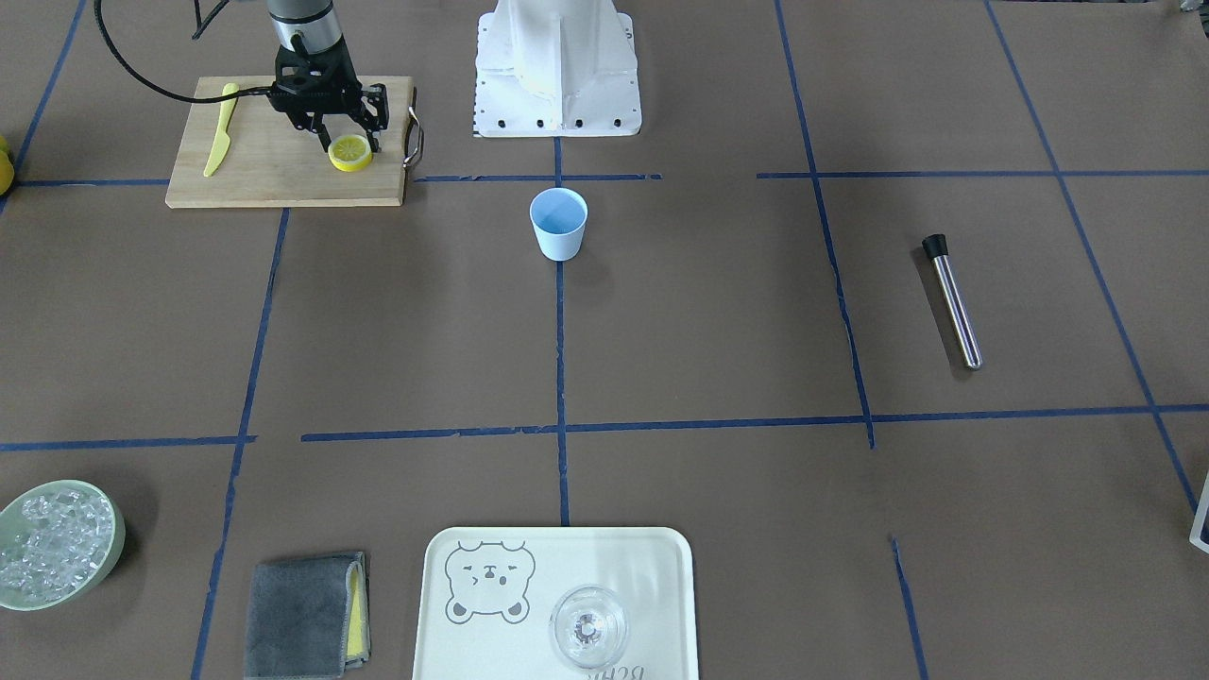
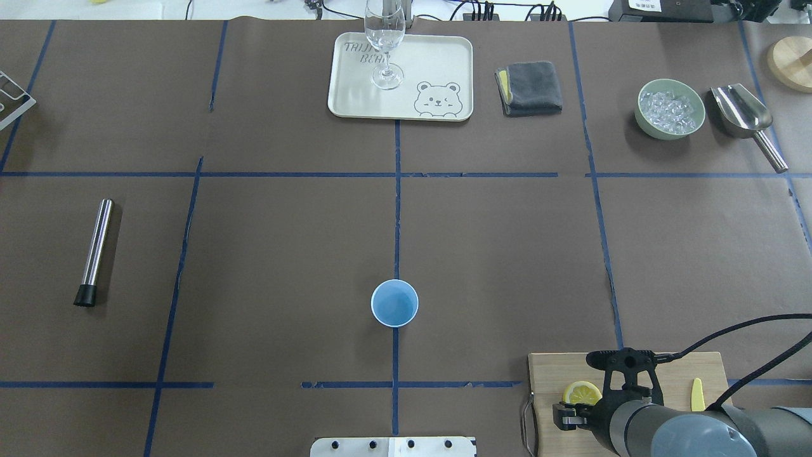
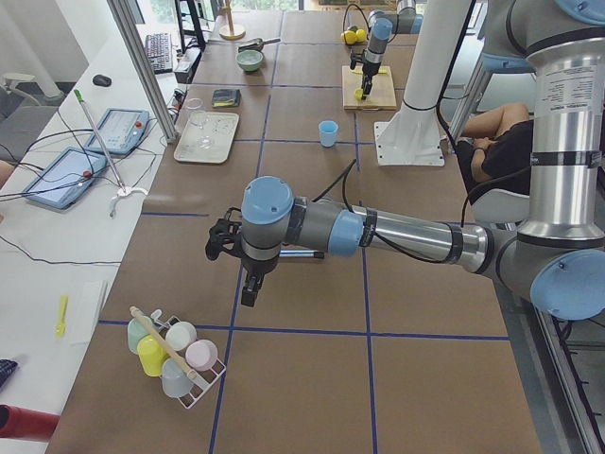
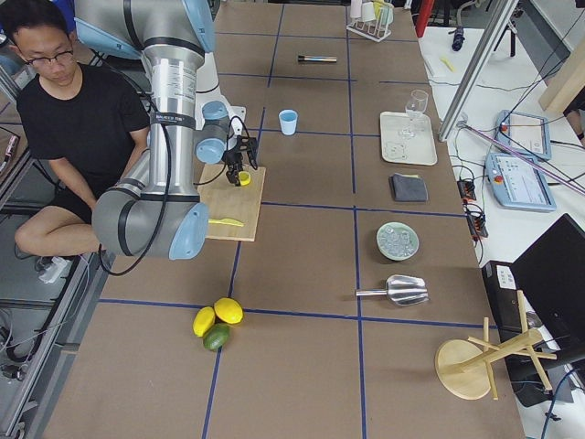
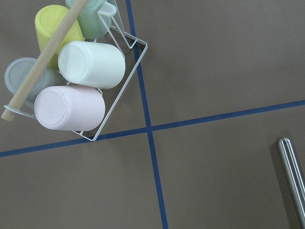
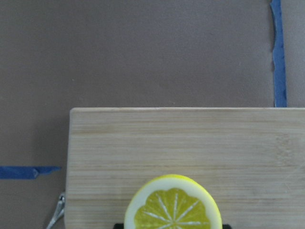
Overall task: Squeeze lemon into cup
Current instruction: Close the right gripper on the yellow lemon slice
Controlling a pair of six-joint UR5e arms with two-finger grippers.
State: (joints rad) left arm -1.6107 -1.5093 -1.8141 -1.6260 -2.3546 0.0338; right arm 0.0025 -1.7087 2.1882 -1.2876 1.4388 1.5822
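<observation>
Yellow rind looks slick; your right hand [image 1: 350, 144] straddles the lemon [image 1: 350, 155], grip impossible to tell. A shallow pinch could drop it short of the cup [image 1: 558, 223].

Bright, even light, soft short shadows; right wrist view slightly soft.
</observation>
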